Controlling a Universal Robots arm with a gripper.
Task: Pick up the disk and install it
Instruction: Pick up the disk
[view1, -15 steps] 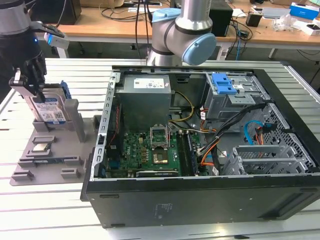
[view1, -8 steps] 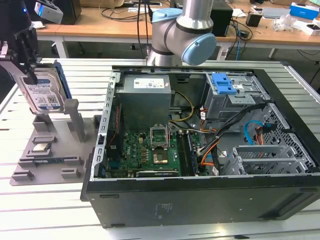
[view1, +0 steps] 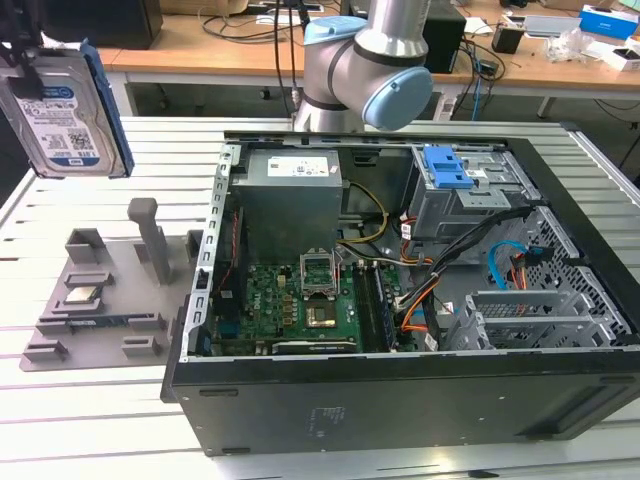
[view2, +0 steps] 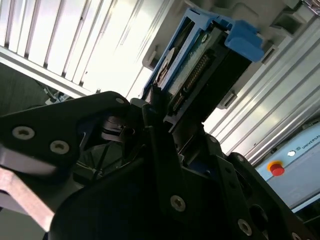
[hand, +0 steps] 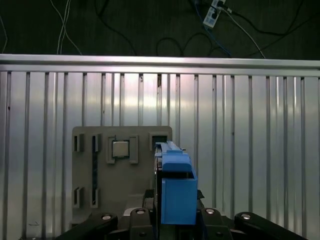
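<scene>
The disk (view1: 62, 112), a silver hard drive with a white-and-blue label inside a blue bracket (hand: 176, 192), hangs on edge in the air at the exterior view's upper left. It is well apart from the open computer case (view1: 400, 400). The gripper (view2: 159, 107) has its black fingers closed narrowly on one end of the disk, so most of the drive stands out beyond them.

Hazards, as judged:
- **Twisting or slipping:** the grasp sits at one end, so the drive could turn or slide in the fingers and reach the bay out of line.
- **Jamming:** a skewed bracket could catch on the rails of the grey drive cage (view1: 470, 200) at the case's lower right.
- **Snagging:** the black cable bundle (view1: 480, 235) and orange leads (view1: 415, 305) lie just beside the cage and could catch a corner of the drive.
- **Striking components:** too low a path across the case could hit the power supply (view1: 290, 195) or the motherboard (view1: 270, 300).

Containers:
- **Grey fixture tray:** the tray (view1: 60, 345) sits on the slotted table (view1: 80, 430) below the disk. One square pocket holds a CPU chip (view1: 80, 295).
- **Computer case:** it holds the power supply, the motherboard with its CPU socket (view1: 320, 272), the cabling and the drive cage. Whether the cage bay is occupied cannot be told.
</scene>
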